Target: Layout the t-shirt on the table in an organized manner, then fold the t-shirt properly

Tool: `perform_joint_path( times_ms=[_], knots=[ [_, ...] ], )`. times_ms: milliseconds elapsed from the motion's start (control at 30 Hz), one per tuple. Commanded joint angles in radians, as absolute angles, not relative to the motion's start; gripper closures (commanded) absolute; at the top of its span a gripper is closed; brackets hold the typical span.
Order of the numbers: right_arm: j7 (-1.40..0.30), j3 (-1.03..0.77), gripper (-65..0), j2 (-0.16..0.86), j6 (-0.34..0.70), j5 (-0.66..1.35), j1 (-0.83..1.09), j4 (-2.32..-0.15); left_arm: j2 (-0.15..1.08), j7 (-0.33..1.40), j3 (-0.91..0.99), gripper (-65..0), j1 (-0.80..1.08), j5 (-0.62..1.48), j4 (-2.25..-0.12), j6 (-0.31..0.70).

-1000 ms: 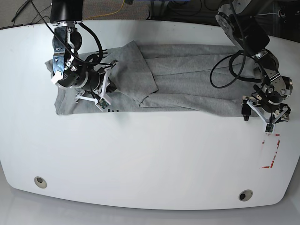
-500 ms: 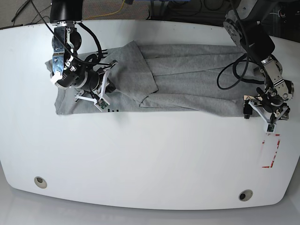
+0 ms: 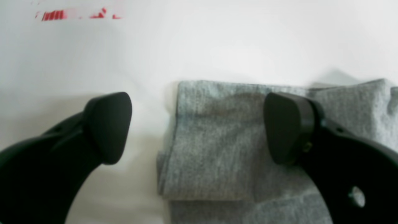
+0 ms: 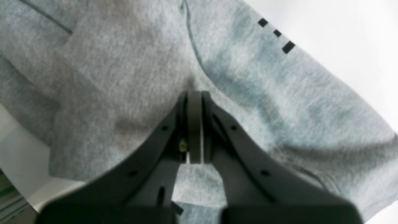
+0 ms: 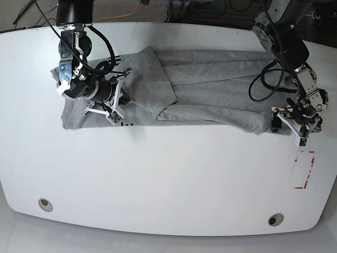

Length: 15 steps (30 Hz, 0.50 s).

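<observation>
We counted 1 t-shirt (image 5: 210, 87), 1 table (image 5: 168, 179), 2 round holes (image 5: 45, 204) near the table's front edge, 1 red outline mark (image 5: 304, 171) and 2 grippers. The t-shirt lay bunched in a long band across the far half of the table, stretching from the right gripper (image 5: 115, 101) to the left gripper (image 5: 296, 125).

The left gripper's jaws stood wide apart and held nothing. In its wrist view 1 fingertip (image 3: 108, 124) hovered over bare table and the other over grey cloth, with a folded corner of the t-shirt (image 3: 217, 140) lying between them and toward the second fingertip. The red mark (image 3: 74, 14) showed ahead of the jaws, on the bare-table side.

The right gripper (image 4: 194, 124) was closed; its jaws met with no visible gap, their tips pressed down among the folds of the t-shirt. We could not tell whether any cloth was pinched between them. 3 small black squares (image 4: 276, 32) of print showed ahead of the tips, near the garment's edge.

Against the frame from 1 second before, the left gripper had moved away from the red mark toward the t-shirt's end. The right gripper and the cloth around it had not shifted.
</observation>
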State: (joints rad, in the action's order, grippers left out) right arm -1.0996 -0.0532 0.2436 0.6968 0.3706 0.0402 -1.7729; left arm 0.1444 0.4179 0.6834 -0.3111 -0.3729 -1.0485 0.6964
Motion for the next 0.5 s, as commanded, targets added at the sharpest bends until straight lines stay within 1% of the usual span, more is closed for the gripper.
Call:
perform_joint_path(
  times_ms=[0, 167, 233, 300, 467],
  knots=[
    [-1.079, -0.059, 0.0, 0.251, 0.698, 0.386, 0.025, -1.791, 0.153, 0.424, 0.68, -64.7, -0.323, -0.387, -1.056, 0.698],
    [-1.079, -0.059, 0.0, 0.251, 0.698, 0.386, 0.025, -1.791, 0.151, 0.424, 0.679, -64.5, -0.323, -0.389, -1.056, 0.698],
    [-1.079, -0.059, 0.0, 0.251, 0.698, 0.386, 0.025, -1.791, 0.15, 0.424, 0.68, -62.4, -0.323, -0.389, -1.056, 0.698],
    [-1.079, -0.059, 0.0, 0.251, 0.698, 0.386, 0.025, -1.791, 0.15, 0.424, 0.68, -57.2, -0.323, -0.389, -1.056, 0.698],
    [-1.079, -0.059, 0.0, 0.251, 0.698, 0.386, 0.025, -1.791, 0.15, 0.424, 0.68, -39.1, -0.323, -0.387, -1.056, 0.698]
  ],
)
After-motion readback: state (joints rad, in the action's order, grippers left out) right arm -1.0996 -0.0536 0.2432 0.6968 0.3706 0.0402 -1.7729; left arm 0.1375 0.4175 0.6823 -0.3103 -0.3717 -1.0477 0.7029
